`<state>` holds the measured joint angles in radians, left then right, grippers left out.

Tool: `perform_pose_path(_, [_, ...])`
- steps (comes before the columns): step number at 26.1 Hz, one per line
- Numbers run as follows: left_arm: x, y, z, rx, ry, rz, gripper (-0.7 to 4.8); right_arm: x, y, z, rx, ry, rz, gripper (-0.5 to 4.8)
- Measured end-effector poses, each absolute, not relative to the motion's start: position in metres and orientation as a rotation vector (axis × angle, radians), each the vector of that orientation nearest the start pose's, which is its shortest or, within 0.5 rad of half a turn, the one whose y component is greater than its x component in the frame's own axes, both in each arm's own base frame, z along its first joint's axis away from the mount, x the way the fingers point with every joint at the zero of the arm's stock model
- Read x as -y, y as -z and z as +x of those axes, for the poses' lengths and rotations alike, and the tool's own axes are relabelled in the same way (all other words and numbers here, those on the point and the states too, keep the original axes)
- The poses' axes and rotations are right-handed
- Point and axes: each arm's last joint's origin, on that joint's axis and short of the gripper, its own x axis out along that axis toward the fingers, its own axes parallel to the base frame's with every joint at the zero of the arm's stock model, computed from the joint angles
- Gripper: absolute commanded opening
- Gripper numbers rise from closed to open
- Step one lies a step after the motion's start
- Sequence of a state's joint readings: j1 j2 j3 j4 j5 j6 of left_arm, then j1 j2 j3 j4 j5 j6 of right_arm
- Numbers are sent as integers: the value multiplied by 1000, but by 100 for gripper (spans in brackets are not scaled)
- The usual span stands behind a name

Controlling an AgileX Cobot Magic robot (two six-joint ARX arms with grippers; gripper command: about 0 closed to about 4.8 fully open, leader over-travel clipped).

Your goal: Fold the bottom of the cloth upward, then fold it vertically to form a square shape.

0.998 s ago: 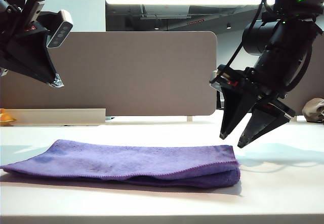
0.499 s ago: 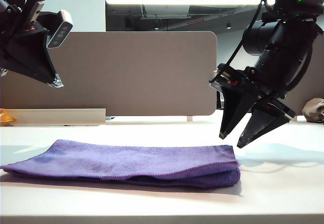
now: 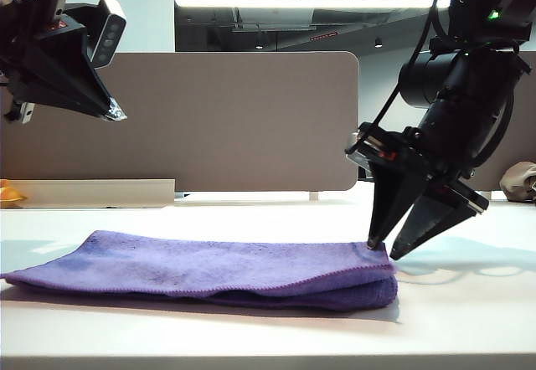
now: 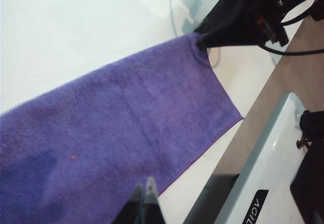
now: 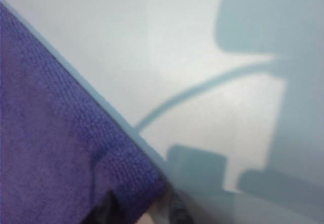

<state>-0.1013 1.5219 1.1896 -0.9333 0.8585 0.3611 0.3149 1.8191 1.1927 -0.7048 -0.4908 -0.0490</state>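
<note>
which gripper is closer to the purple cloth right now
Right. The right gripper has its jaws apart at the cloth's right-hand corner, one fingertip at the fabric. The left gripper hangs shut, high above the cloth's left end, well clear of it.

The cloth (image 5: 55, 148) runs past the right wrist picture's edge, and the right gripper (image 5: 152, 214) (a blur) is barely readable there.
</note>
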Motion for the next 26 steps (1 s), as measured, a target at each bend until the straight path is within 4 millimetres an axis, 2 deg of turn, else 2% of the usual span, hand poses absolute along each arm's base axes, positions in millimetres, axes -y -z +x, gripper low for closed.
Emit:
perform_pose_path(2, [52, -261, 280, -1048, 1014, -182, -6, -119, -174, 320, -1340, -715, 81, 141])
perform_pose_path(4, [51, -261, 280, -1055, 1007, -177, -5, -119, -174, 320, -1340, -716, 82, 102])
perform_pose_path(6, [51, -260, 280, -1064, 983, -158, -4, -119, -174, 320, -1339, -716, 82, 90])
perform_pose_path(7, [50, -259, 280, -1074, 959, -139, 2, -119, -174, 320, -1339, -718, 82, 81])
perform_pose_path(8, [50, -259, 280, -1081, 942, -124, 30, -119, -174, 320, -1338, -724, 88, 71])
perform_pose_path(10, [49, -258, 281, -1092, 917, -103, 30, -120, -174, 320, -1331, -741, 100, 47])
perform_pose_path(16, [49, -258, 280, -1095, 915, -101, 30, -120, -175, 321, -1320, -761, 113, 33])
perform_pose_path(18, [49, -257, 280, -1096, 915, -102, 30, -121, -175, 321, -1320, -765, 118, -5])
perform_pose_path(26, [48, -232, 274, -1146, 893, -101, 30, -123, -176, 319, -1325, -809, 149, -5])
